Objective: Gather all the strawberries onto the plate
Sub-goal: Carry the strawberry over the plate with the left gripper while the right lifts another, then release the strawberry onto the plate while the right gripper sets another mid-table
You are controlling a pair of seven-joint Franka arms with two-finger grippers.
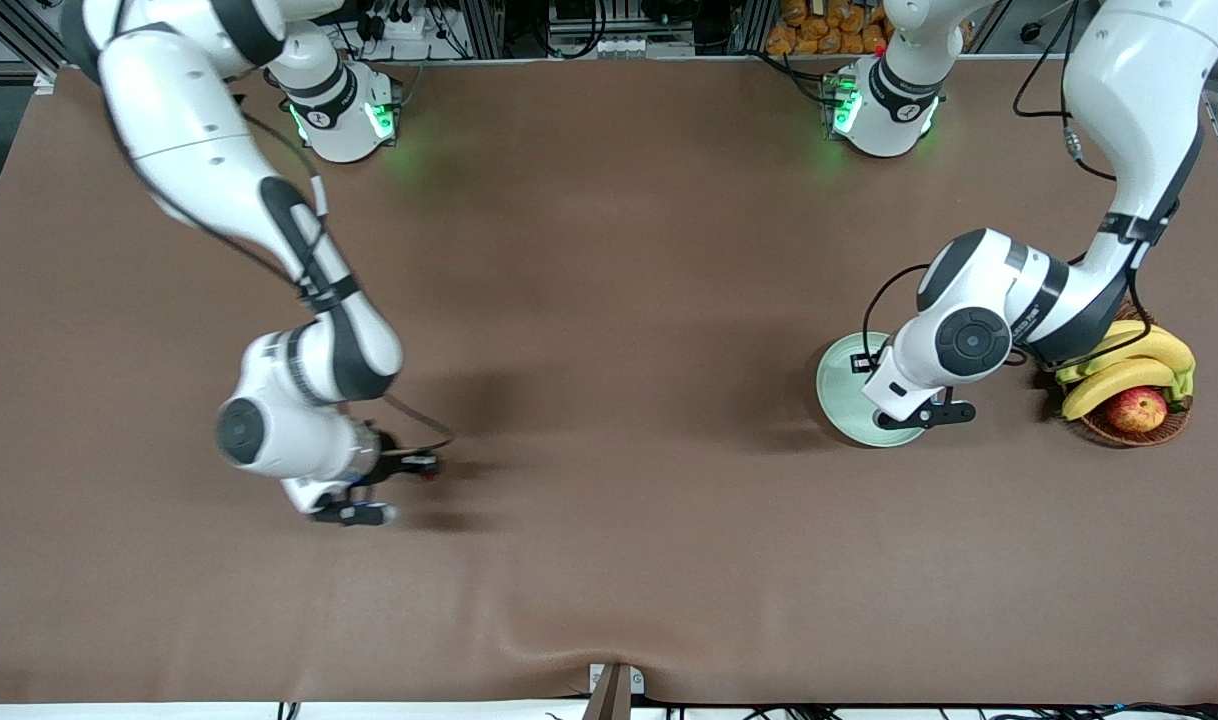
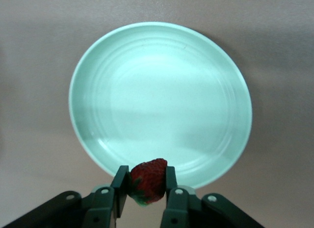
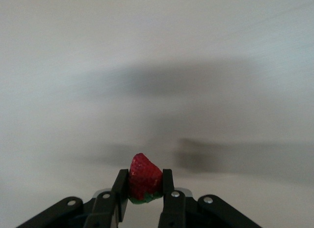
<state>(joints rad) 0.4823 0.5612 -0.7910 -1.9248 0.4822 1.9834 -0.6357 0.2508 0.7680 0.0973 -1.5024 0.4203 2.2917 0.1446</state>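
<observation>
A brown mat covered the desk (image 1: pixel 609 300), with cables and racks along the frame's top edge. At the right, a wicker basket (image 1: pixel 1134 430) held bananas (image 1: pixel 1129 365) and an apple (image 1: pixel 1136 409). Beside it, the left gripper (image 2: pixel 147 188) hung over the mint plate (image 1: pixel 837 385), fingers pinching a strawberry (image 2: pixel 148 181). At lower left, the right gripper (image 3: pixel 143 188) pinched another strawberry (image 3: pixel 144 177) over bare mat.
</observation>
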